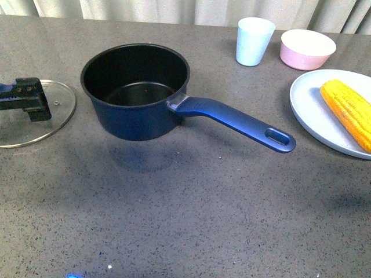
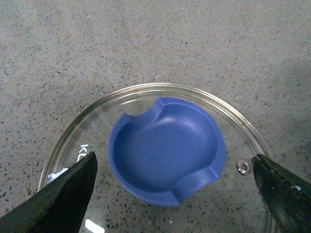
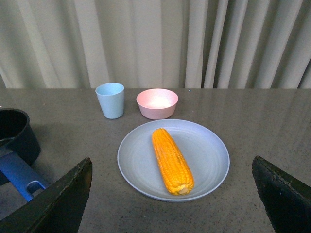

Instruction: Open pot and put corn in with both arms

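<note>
The navy pot (image 1: 136, 92) stands uncovered in the middle of the table, black inside and empty, its long handle (image 1: 237, 121) pointing right. Its glass lid (image 1: 35, 119) lies flat on the table at the left. My left gripper (image 1: 26, 98) hovers over the lid, open, its fingers on either side of the blue knob (image 2: 167, 155) without touching it. The corn (image 1: 348, 113) lies on a grey plate (image 1: 307, 110) at the right. In the right wrist view the corn (image 3: 171, 160) sits ahead of my open right gripper (image 3: 172, 199), which holds nothing.
A light blue cup (image 1: 254, 40) and a pink bowl (image 1: 307, 48) stand at the back right, behind the plate. Curtains hang beyond the table's far edge. The pot's handle reaches toward the plate.
</note>
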Controlling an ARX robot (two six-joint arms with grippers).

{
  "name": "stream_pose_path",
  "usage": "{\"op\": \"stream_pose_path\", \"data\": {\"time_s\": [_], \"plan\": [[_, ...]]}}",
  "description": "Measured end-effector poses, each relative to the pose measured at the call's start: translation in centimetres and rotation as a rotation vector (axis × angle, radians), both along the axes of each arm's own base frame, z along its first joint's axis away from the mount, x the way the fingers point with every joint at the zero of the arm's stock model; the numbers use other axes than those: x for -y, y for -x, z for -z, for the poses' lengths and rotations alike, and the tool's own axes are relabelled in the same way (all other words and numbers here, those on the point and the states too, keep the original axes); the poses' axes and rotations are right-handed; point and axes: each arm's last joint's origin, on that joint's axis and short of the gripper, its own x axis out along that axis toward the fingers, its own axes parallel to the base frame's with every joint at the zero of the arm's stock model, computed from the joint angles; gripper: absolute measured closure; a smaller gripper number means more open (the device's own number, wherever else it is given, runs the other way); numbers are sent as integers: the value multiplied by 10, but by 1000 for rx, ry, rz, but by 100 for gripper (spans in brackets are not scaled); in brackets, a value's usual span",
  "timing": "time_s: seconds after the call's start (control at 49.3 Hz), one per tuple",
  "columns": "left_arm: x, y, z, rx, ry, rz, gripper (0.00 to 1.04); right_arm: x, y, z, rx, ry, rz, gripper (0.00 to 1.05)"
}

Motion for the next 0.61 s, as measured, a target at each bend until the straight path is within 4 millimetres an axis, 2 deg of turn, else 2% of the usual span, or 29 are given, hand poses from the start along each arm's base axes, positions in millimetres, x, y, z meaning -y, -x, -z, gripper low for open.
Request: {"op": "stream_pose_path", "data": {"time_s": [0.203,0.385,0.426,0.608], "plan": [[-4,38,-31,33,14,17,9,0,0,0,0,0,0,9],[-8,61,-53,57,46,38,9,0,0,0,0,0,0,9],[-9,64,-56,82,43,45,12,0,0,0,0,0,0,9],[-7,102,-87,358,-37,85,44,0,0,0,0,0,0,9]]}}
